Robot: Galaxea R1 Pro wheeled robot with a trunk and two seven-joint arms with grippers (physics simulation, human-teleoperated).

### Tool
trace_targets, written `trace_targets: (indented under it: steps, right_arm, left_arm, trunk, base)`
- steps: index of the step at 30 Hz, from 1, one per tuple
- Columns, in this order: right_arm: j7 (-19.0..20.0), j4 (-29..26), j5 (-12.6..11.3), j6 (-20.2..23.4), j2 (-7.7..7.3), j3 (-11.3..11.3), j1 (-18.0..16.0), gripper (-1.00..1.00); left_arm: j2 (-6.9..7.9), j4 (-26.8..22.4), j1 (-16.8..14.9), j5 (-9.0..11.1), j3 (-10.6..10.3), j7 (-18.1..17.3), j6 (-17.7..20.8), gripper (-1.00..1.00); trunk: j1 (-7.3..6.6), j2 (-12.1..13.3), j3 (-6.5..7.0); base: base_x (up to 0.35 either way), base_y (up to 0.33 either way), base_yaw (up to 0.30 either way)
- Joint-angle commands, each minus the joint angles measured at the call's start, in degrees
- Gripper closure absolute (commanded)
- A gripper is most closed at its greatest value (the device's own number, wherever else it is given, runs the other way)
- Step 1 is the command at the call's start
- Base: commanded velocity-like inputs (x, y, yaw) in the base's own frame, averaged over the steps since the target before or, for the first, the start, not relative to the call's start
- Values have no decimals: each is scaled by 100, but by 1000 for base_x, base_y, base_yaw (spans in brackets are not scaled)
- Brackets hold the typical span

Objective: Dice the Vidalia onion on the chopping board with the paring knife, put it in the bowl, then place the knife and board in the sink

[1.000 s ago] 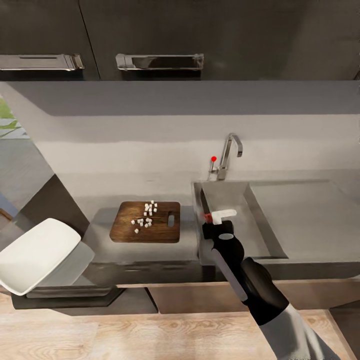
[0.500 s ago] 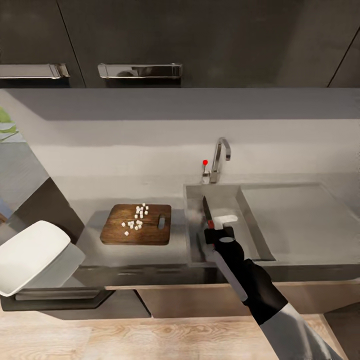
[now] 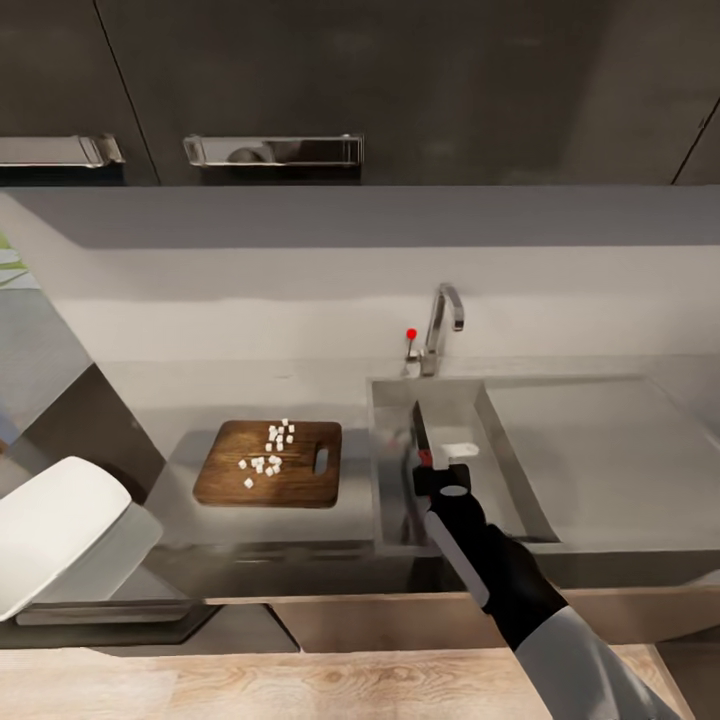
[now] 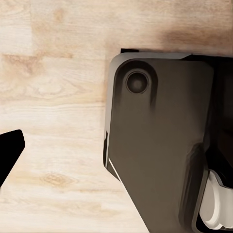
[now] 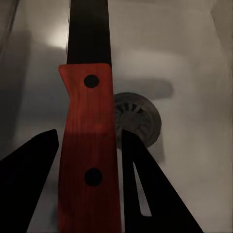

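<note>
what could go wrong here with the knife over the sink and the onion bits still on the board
1. The right gripper holds the paring knife above the sink; let go from here, it may bounce or land blade-first by the drain.
2. The diced onion sits on the chopping board, not in the bowl. Sinking the board now would probably spill it.
</note>
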Motion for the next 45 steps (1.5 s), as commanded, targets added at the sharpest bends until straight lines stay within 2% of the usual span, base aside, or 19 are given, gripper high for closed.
trace_targets:
  steps: [1,8,10,13,23,24,32,35,37,39,41,45]
  right_arm:
    - [-54,83,-55,9,7,15,-7,100]
    - [42,516,-122,-38,33,19,-7,100]
    - [222,679,-347,-203,22,19,-7,100]
    - [366,869,-521,-336,12,19,-7,100]
    - [409,927,-578,-373,-6,18,-7,100]
    - [409,926,-580,-373,-8,19,-7,-100]
    - [353,838,-515,-361,-40,-3,-7,-100]
    - [338,382,-520,-321,-63,-2,-7,-100]
    - [332,-152,-522,-211,-165,13,-7,-100]
    - [330,-855,-534,128,-343,24,-7,-100]
    - [330,-1356,-537,350,-458,26,-7,-100]
    - [330,-1603,-535,450,-581,27,-7,-100]
  left_arm:
    - [0,-9,3,27,5,-8,-6,-100]
    - [0,-15,3,27,5,-8,-6,-100]
    - [0,-17,3,27,5,-8,-6,-100]
    - [0,-17,3,27,5,-8,-6,-100]
    - [0,-17,3,27,5,-8,-6,-100]
    - [0,-17,3,27,5,-8,-6,-100]
    - [0,-15,3,27,5,-8,-6,-100]
    - [0,-17,3,27,5,-8,-6,-100]
    - [-2,-17,3,27,5,-8,-6,-100]
    - [-5,-17,3,27,5,-8,-6,-100]
    - [-4,-17,3,27,5,-8,-6,-100]
    - [-3,-13,3,27,5,-8,-6,-100]
  trunk:
    - [6,-10,-9]
    - [6,-10,-9]
    - [6,-10,-9]
    - [6,-10,-9]
    - [6,-10,-9]
    - [6,-10,-9]
    - [6,-10,-9]
    - [6,-10,-9]
    - [6,-10,-9]
    - [6,-10,-9]
    - [6,-10,-9]
    - [6,-10,-9]
  base:
    - [176,0,0]
    - [34,0,0]
    - [1,0,0]
    - [0,0,0]
    - [0,0,0]
    - [0,0,0]
    - [0,0,0]
    - [0,0,0]
    - [0,0,0]
    - [0,0,0]
    - [0,0,0]
    - [0,0,0]
